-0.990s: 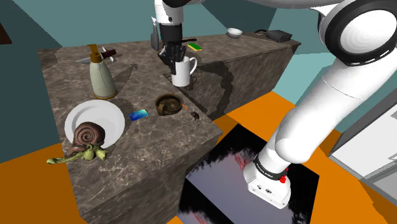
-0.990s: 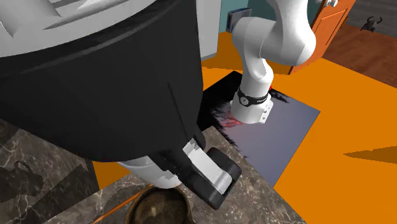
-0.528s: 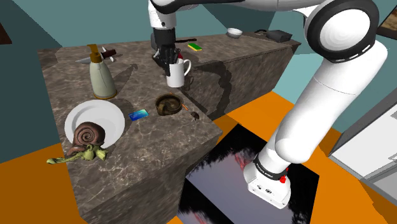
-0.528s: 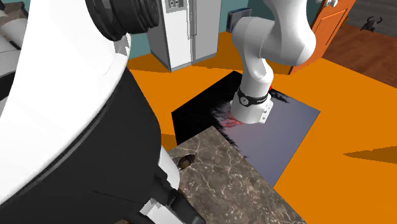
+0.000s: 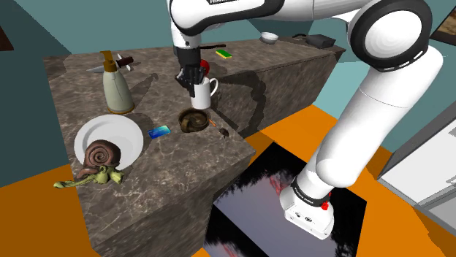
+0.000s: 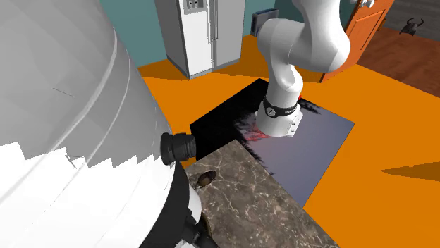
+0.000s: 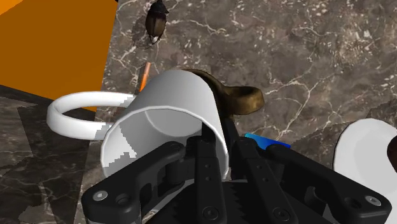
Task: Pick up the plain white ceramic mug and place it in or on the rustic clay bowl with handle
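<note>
Mug [image 5: 202, 91] has travelled from its spot further back on the worktop [image 5: 186, 164] toward the brown bowl [image 5: 194, 119], carried by the hand [image 5: 194, 75].

- Mug: white, lifted clear of the worktop. In the shoulder view it hangs just above and behind the bowl, handle toward that view's right.
- Hand: closed on the mug's rim. In the wrist view the hand [image 7: 216, 140] pinches the mug [image 7: 168, 108] wall, one finger inside and one outside.
- Step in hand, as I judge it: the carry, with the grasp and lift done and placing not yet begun.
- Next move calls for a short shift until the mug is centred over the bowl, then a lowering and release. The mug looks tilted in the wrist view, so it may tip on the curved bowl.
- Wrist view adds: bowl [image 7: 238, 98] peeking from behind the mug, and a blue card [image 7: 267, 141] beside it.
- Second exterior view adds: a dark beetle [image 6: 204, 180] near the worktop's edge, with the arm's base on its stand [image 6: 317, 134].
- Shoulder view alone gives the height of the mug over the bowl.
</note>
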You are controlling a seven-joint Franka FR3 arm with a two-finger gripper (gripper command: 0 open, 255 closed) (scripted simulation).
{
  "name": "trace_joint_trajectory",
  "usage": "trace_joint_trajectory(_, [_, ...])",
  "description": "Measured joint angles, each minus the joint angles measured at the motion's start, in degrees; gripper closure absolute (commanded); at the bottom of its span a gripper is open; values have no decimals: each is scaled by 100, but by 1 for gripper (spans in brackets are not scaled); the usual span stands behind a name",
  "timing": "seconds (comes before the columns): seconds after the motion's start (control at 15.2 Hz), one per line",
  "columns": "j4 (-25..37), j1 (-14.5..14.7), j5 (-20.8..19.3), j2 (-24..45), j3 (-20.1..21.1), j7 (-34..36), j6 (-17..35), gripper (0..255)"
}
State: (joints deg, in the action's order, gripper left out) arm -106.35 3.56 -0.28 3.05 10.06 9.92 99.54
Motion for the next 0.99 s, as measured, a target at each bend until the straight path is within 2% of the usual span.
trace_joint_trajectory(0.33, [-253,4,-13,75,2,10,326,255])
trace_joint_trajectory(0.73, [-298,3,-13,72,1,9,371,255])
trace_joint_trajectory(0.79, [-298,3,-13,72,1,9,372,0])
trace_joint_trajectory(0.99, [-298,3,-13,72,1,9,372,0])
